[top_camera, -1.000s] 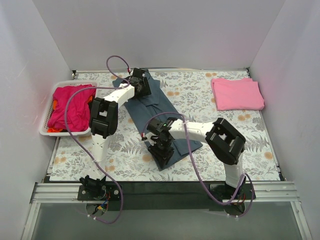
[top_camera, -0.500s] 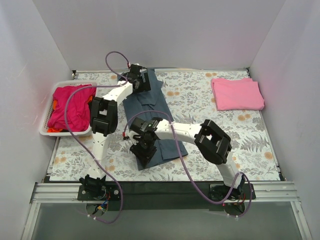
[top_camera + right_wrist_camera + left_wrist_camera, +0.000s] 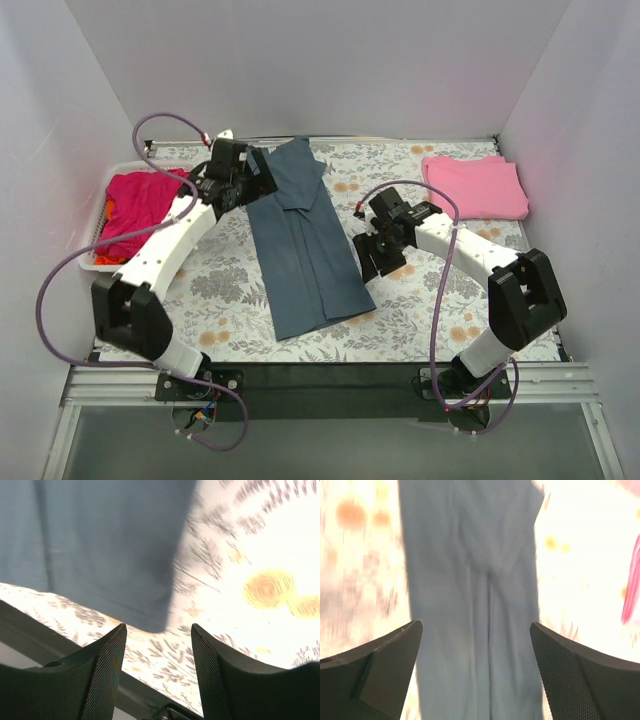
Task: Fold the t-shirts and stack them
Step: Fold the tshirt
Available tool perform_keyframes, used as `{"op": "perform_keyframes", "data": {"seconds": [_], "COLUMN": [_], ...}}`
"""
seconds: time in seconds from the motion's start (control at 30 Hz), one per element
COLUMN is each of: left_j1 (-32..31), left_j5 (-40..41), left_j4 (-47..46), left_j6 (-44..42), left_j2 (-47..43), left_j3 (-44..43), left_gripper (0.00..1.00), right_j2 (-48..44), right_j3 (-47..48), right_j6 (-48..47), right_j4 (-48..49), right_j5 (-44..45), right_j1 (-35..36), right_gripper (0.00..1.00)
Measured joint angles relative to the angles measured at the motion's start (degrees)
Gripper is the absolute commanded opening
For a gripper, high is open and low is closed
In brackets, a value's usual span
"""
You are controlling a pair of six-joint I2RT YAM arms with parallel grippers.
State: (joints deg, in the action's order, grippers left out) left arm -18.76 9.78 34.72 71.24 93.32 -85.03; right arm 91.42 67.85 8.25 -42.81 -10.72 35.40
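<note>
Looking down from above, I have the blue-grey shirt [image 3: 305,245] lying flat on the table [image 3: 430,320] as one long narrow strip, its sides already turned in, running from the far edge down towards the near middle. The pink shirt [image 3: 473,187] sits folded at the far right, well apart, and a magenta shirt [image 3: 140,210] is heaped in the basket [image 3: 130,268] on the left. My left gripper [image 3: 252,173] hangs just beside the strip's far left edge; its wrist view shows the jaws spread wide with nothing between them, only cloth below. My right gripper [image 3: 378,262] is off the strip's right edge near its middle, jaws parted to a moderate gap and likewise empty, with the shirt's near corner in its wrist view. I judge the lengthwise fold done and a crosswise fold due. This is thin, limp cloth: light, no stiffness, and it will sag and drag wherever it isn't held. I would pinch the two corners of one short end, catching every layer so the turned-in sides don't spill open, then carry that end over to the other low and evenly. A one-sided grip would probably skew the strip or slide it across the table
</note>
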Motion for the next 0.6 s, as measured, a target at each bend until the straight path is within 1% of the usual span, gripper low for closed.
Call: {"op": "perform_keyframes", "data": {"seconds": [0.03,0.13,0.27,0.37,0.47,0.6], "left_j1": [-0.9,-3.3,-8.0,-11.3,-13.9,-15.3], "left_j5": [0.1,-1.1,-4.2,-6.7,-8.1,-9.3], "left_j4": [0.9,4.7,10.0,13.0,14.9,14.8], "left_j6": [1.3,4.5,10.3,14.6,17.4,19.3], "left_j2": [-4.6,-12.4,-15.8,-16.8,-17.3,-16.8], "left_j3": [4.2,14.9,28.5,36.0,38.7,38.9], "left_gripper": [0.81,0.78,0.75,0.73,0.72,0.7], "right_j2": [-0.4,-1.1,-1.5,-2.1,-2.3,-2.3], "right_j3": [-1.6,-5.4,-8.7,-11.0,-13.0,-15.1], "right_j6": [0.2,0.8,1.9,3.0,3.8,4.6], "right_j4": [0.2,1.1,3.6,6.1,8.1,9.9], "right_j5": [0.3,0.4,-0.5,-1.4,-1.9,-3.0], "right_j1": [-1.0,-1.9,-1.9,-1.9,-1.9,-1.9], "right_gripper": [0.52,0.52,0.5,0.46,0.46,0.45]}}
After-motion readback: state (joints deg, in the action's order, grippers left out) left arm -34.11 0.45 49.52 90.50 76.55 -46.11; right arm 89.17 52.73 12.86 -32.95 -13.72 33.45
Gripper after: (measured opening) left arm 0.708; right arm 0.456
